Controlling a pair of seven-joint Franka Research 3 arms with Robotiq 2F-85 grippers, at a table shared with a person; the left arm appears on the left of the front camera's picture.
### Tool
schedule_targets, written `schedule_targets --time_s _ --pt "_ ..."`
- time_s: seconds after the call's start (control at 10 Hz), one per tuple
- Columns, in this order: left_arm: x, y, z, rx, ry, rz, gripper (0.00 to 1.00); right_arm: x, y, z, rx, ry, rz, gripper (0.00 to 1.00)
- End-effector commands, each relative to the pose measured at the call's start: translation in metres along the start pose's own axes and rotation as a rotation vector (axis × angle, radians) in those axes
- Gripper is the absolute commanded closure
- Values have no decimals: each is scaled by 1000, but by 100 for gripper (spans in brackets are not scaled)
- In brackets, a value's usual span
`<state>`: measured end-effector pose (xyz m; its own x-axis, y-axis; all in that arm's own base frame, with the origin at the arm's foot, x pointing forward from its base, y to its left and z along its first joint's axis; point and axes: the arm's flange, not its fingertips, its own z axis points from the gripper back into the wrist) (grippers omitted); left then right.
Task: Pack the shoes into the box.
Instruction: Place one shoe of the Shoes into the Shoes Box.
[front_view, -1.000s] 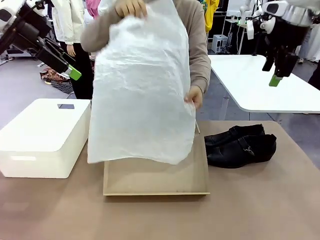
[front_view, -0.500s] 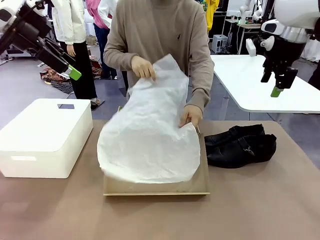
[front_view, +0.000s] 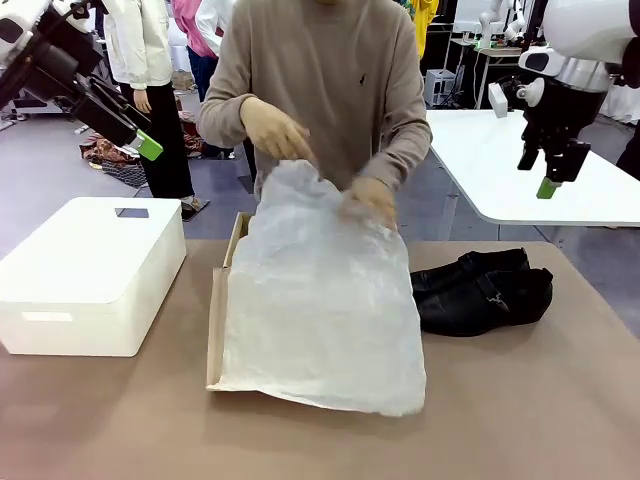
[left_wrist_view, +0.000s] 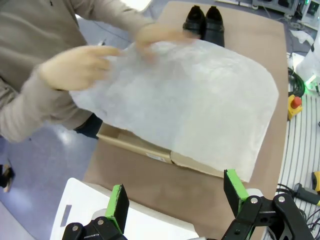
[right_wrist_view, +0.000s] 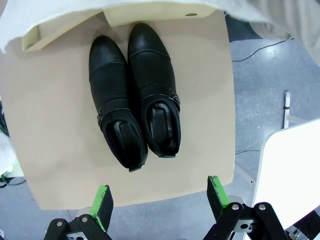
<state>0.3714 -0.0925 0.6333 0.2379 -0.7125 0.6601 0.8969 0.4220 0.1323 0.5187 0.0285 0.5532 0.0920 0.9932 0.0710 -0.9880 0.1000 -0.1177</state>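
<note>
A second ago the person held the tissue sheet (front_view: 320, 300) up like a curtain above the box (front_view: 214, 335). Now it lies spread flat across the box, hiding the inside and spilling over the near edge and the right-hand corner. Both of the person's hands (front_view: 275, 130) are on its far end, blurred, so I judge they are smoothing or tucking it. The shoes (front_view: 480, 290) have not moved: they sit on the tabletop (front_view: 500, 410) just right of the box. For the task, this means the lining is going in but is not yet pushed down. I would wait until the hands clear before bringing a shoe over.

The right gripper (right_wrist_view: 160, 192) has shifted a little and hangs high over the shoes, jaws apart and empty. The left gripper (left_wrist_view: 176, 192) is also spread wide, holding nothing, above the white box (front_view: 90, 270).

The right wrist view gives me what the front view cannot. It shows the pair from straight above, side by side and touching, toes toward the box, openings toward me and buckle straps on the outer sides. The left wrist view shows the box's left wall and a cardboard corner poking out from under the sheet. No view alone shows how far both arms stand above the tabletop.
</note>
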Motion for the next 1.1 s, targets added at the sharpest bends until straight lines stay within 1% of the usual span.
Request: schedule_targets --time_s 0.0,0.3,0.4,0.7,0.9,1.0 --pt "0 0 0 -8 -10 6 0 -3 1 3 -6 7 4 0" --pt "0 0 0 -8 -10 6 0 0 0 1 -1 0 0 0" --pt "0 0 0 -8 -10 6 0 -2 -9 -10 -27 -29 8 0" --pt "0 0 0 -8 -10 6 0 -10 -27 -47 -26 -86 26 0" --pt "0 0 0 -8 -10 6 0 -17 -38 -72 -40 -105 50 0" --pt "0 0 0 -8 -10 6 0 -19 -42 -84 -27 -104 70 0"
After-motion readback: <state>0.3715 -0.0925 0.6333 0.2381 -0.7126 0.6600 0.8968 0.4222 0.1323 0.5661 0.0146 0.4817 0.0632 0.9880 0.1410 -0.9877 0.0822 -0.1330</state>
